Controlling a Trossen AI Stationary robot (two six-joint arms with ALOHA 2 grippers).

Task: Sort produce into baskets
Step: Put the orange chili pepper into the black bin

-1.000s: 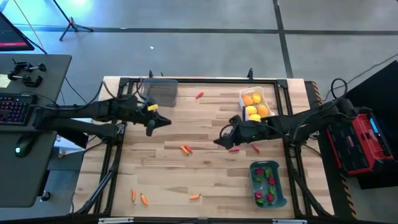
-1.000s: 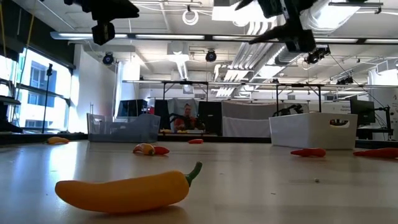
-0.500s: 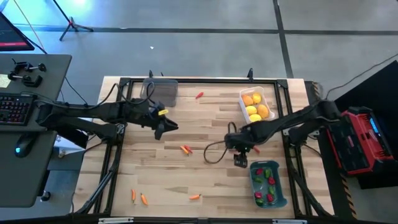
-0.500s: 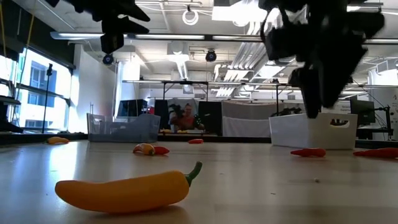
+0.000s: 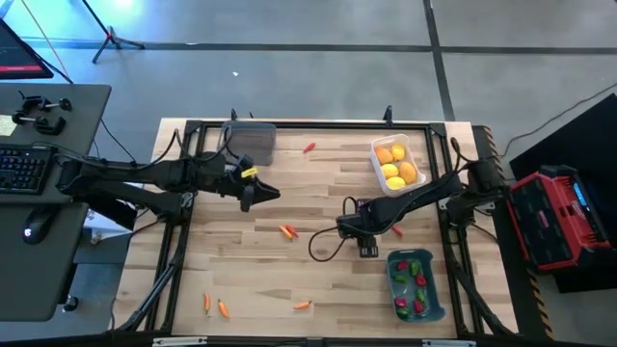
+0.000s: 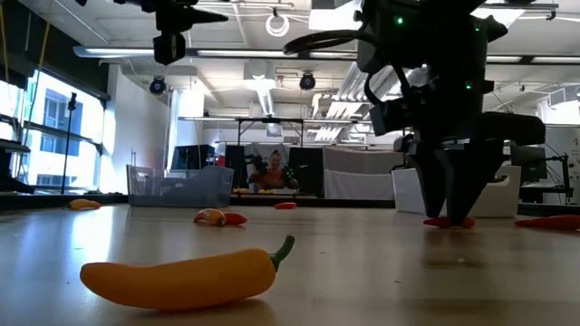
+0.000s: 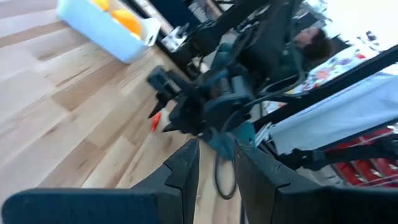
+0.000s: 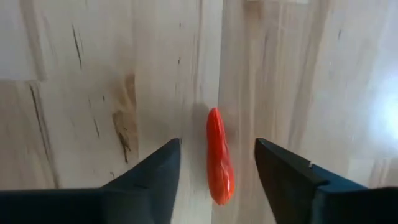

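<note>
The right gripper [image 8: 216,168] is now hanging with its two fingers [image 8: 146,177] spread wide and empty, a small red pepper [image 8: 219,163] lying on the bare wood midway between them. A second ago this gripper was lying level near the table's centre; half a second ago it was already tipping down, and now it is pointing straight at the wood, fingertips close above the pepper. In my judgement a pick is being lined up, not yet made.

Seen from above, the right gripper [image 5: 367,243] is sitting at about four o'clock from the table's centre, just at eleven o'clock of the blue-grey basket [image 5: 431,306], which is holding red and green peppers. The white basket [image 5: 413,147] of yellow-orange fruits is standing at one o'clock.

The left gripper [image 5: 258,193] is hovering at ten o'clock, having drifted slightly inward; its fingers [image 7: 183,168] are nearly closed on nothing. Orange peppers are lying at seven o'clock, unsorted.
</note>
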